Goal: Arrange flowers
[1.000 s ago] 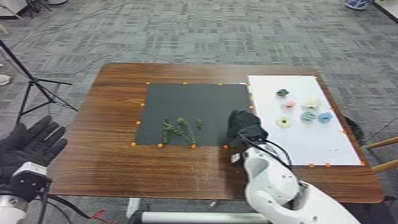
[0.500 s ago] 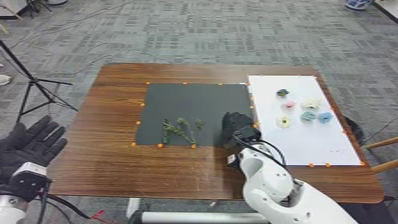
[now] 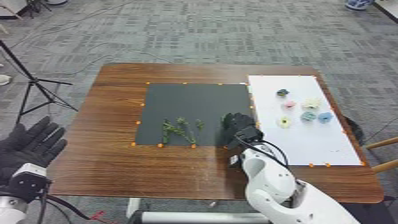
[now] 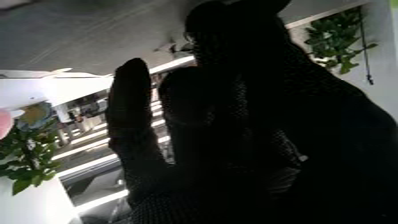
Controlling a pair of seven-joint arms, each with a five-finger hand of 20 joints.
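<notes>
**Right hand [image 3: 245, 131] at right edge of black mat [image 3: 195, 97], stems and flower heads laid out**

Black mat and white mat [image 3: 322, 146] side by side on brown tabletop [image 3: 115, 102], white one on the robot's right. Right hand is over the black mat's near right corner, close to the white mat; arm comes in from the bottom edge. Dark glove, cannot tell if it is open, closed or pinching anything. Left hand [image 3: 25, 149] off the tabletop's left side, palm up, fingers spread, nothing in it.

Green stems [image 3: 166, 131] lie on the near part of the black mat, between the two hands, apart from the right hand. Flower heads on the white mat: dark one [image 3: 282, 92] farthest off, pink one [image 3: 289, 105] and cream one [image 3: 311, 103] nearer, then pale yellow one [image 3: 283, 122], teal one [image 3: 308, 116] and light blue one [image 3: 325, 117]. Teal and light blue sit side by side.

Orange markers [image 3: 138, 122] along the mats' edges. Tripod [image 3: 34, 80] left of the tabletop, wooden chair [image 3: 384, 165] to its right. Right wrist view: dark glove, leafy greenery [image 4: 27, 160] on either side of it, bright strips behind.
</notes>
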